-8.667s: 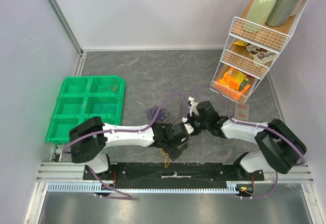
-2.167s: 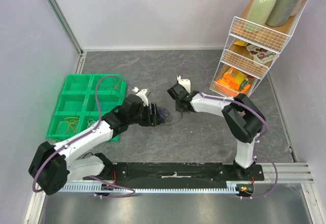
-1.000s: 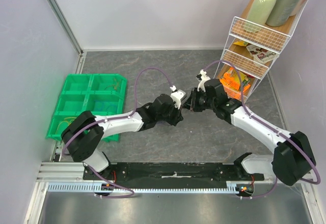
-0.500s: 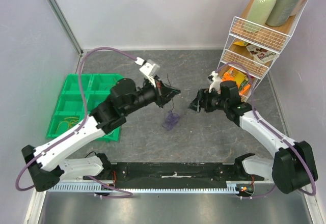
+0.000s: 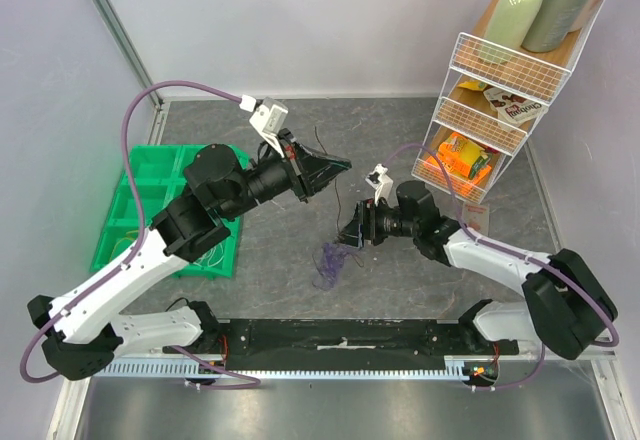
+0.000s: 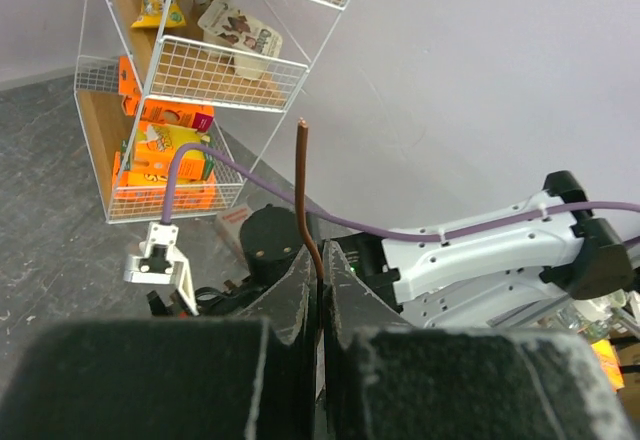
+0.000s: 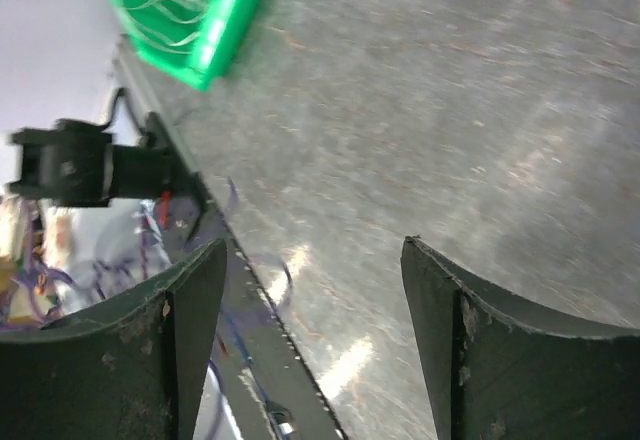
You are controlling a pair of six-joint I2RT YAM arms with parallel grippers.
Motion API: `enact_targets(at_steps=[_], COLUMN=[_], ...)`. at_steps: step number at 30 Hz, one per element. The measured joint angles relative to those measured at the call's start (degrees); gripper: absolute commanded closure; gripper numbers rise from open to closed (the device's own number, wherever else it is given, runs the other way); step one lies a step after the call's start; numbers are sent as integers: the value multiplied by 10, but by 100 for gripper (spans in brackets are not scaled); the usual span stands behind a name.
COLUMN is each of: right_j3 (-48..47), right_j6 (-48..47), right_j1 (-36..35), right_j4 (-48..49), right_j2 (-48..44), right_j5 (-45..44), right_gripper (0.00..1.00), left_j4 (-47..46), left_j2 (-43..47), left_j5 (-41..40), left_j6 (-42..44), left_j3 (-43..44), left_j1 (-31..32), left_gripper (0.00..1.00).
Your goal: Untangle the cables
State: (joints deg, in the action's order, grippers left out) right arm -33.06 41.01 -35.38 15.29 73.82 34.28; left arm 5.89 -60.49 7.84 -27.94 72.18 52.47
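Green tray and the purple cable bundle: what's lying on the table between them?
Nothing. In the top view, the table between the tray and the bundle is bare grey surface.

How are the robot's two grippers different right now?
The left gripper has its jaws shut on a thin brown wire; the right gripper has open, empty jaws. The left gripper is away from the purple bundle; the right gripper is close beside it. Both are black.

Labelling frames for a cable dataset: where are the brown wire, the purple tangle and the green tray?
brown wire (image 6: pixel 300 180): left wrist view, upright stretch below its tip.
purple tangle (image 5: pixel 328 260): top view, middle of the loops.
green tray (image 5: pixel 140 167): top view, far-left compartment.
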Motion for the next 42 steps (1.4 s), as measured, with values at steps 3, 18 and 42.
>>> enact_targets(at_steps=[3,18,42], right_j3=[-17,-44,-140], right_j6=[-30,-137,37], right_j1=[0,0,-66], right_j4=[-70,-178,-57], right_j2=[7,-60,247], right_j5=[-64,-155,-438], right_gripper=[15,13,54], left_j4=[19,76,101], left_j2=[0,-2,-21], left_j5=[-5,-60,47], left_j6=[-12,-37,-32], left_j3=[22,59,417], left_j1=[0,0,0], left_gripper=[98,98,98])
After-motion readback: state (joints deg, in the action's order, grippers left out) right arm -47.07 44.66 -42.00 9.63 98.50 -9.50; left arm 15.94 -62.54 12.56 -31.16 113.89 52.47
